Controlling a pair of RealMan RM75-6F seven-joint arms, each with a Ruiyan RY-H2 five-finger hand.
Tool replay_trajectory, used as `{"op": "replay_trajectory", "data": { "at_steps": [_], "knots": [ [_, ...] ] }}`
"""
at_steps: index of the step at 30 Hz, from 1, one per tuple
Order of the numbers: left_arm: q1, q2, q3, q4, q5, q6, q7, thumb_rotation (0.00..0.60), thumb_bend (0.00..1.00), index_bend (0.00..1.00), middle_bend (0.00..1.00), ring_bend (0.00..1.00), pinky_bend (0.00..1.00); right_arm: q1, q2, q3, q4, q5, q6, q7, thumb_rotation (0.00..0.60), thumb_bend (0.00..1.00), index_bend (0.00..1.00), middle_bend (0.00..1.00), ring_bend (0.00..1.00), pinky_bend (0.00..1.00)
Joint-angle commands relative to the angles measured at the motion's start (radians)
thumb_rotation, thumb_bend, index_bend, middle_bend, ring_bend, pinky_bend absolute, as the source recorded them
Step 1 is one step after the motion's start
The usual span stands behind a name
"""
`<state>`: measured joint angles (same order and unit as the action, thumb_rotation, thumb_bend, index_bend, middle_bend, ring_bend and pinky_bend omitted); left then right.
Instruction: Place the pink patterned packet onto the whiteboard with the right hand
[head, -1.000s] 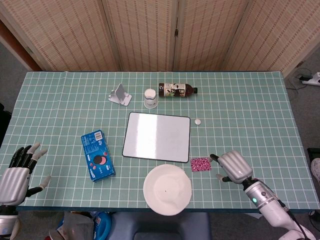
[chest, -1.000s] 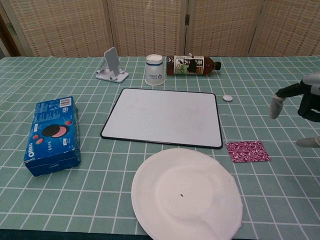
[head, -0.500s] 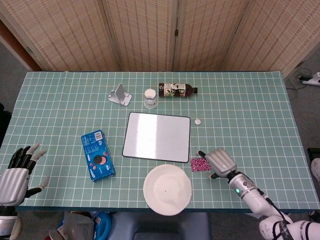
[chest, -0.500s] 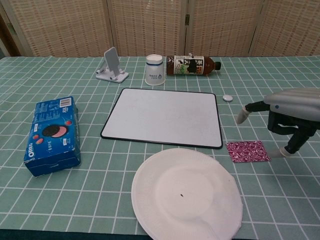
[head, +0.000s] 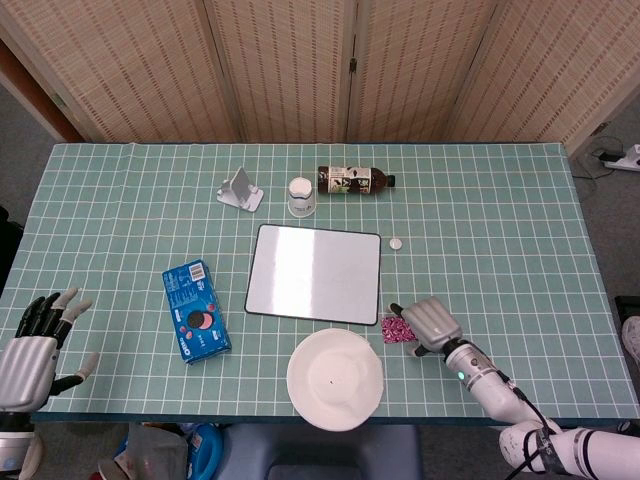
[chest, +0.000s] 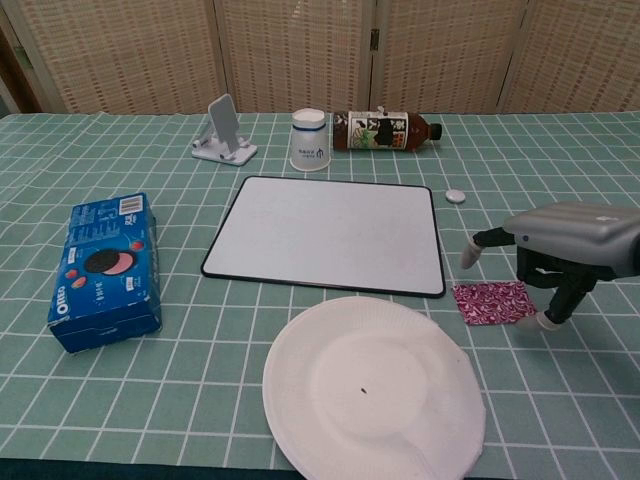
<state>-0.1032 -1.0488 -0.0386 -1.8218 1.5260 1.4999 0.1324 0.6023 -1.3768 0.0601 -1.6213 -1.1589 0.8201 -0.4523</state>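
The packet (chest: 495, 301) lay flat on the table (head: 500, 200), just right of the whiteboard (head: 314, 272) and off its near right corner, so nothing was placed yet. The right hand (chest: 560, 250) hung over the packet's right side with fingers spread and pointing down, one fingertip at the packet's right edge; I could not tell whether it touched, and no grip was closed. Grasping, lifting, carrying left and setting down all remained, in my judgement. The left hand (head: 30, 355) sat at the near left table edge, fingers apart, holding nothing. Counted: one packet, one whiteboard, one paper plate (head: 335, 379), one cookie box (head: 195, 310), one cup (head: 301, 196), one bottle (head: 354, 180), one phone stand (head: 240, 189), one small white cap (head: 397, 242).
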Motion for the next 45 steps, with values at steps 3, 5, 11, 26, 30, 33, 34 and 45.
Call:
{"op": "replay_trajectory", "data": {
  "at_steps": [3,5,11,26,30,33,34,45],
  "knots": [
    [0.000,-0.001,-0.001,0.001,-0.001,0.001,0.000,0.600,0.29,0.16,0.07,0.05,0.00,0.016,-0.012,-0.007,0.019,0.033,-0.009,-0.012,0.600,0.20,0.22,0.93,1.00,0.99],
    [0.000,0.000,-0.002,0.002,-0.002,0.000,-0.001,0.600,0.29,0.16,0.07,0.05,0.00,0.022,-0.017,-0.011,0.026,0.045,-0.012,-0.017,0.600,0.20,0.22,0.93,1.00,0.99],
    [0.000,0.000,-0.002,0.004,-0.004,-0.002,0.000,0.600,0.29,0.16,0.07,0.05,0.00,0.040,-0.028,-0.018,0.041,0.071,-0.022,-0.023,0.600,0.20,0.22,0.93,1.00,0.99],
    [-0.002,-0.002,-0.005,0.007,-0.009,-0.006,0.002,0.600,0.29,0.16,0.07,0.05,0.00,0.058,-0.029,-0.035,0.056,0.099,-0.015,-0.011,0.600,0.20,0.25,0.93,1.00,0.99],
    [-0.002,-0.004,-0.004,0.007,-0.010,-0.008,0.003,0.600,0.29,0.16,0.07,0.05,0.00,0.061,-0.032,-0.040,0.060,0.098,-0.011,-0.009,0.600,0.20,0.26,0.93,1.00,0.99],
    [-0.002,-0.004,-0.004,0.007,-0.010,-0.009,0.004,0.600,0.29,0.16,0.07,0.05,0.00,0.064,-0.036,-0.042,0.065,0.097,-0.008,-0.008,0.600,0.20,0.27,0.93,1.00,0.99],
    [-0.002,-0.004,-0.004,0.008,-0.011,-0.009,0.003,0.600,0.29,0.16,0.07,0.05,0.00,0.064,-0.039,-0.042,0.068,0.094,-0.005,-0.007,0.600,0.21,0.27,0.93,1.00,0.99],
    [-0.001,-0.001,-0.003,0.010,-0.013,-0.010,-0.003,0.600,0.29,0.16,0.07,0.05,0.00,0.067,-0.052,-0.049,0.080,0.084,0.012,-0.005,0.600,0.21,0.32,0.94,1.00,0.99]
  ]
}}
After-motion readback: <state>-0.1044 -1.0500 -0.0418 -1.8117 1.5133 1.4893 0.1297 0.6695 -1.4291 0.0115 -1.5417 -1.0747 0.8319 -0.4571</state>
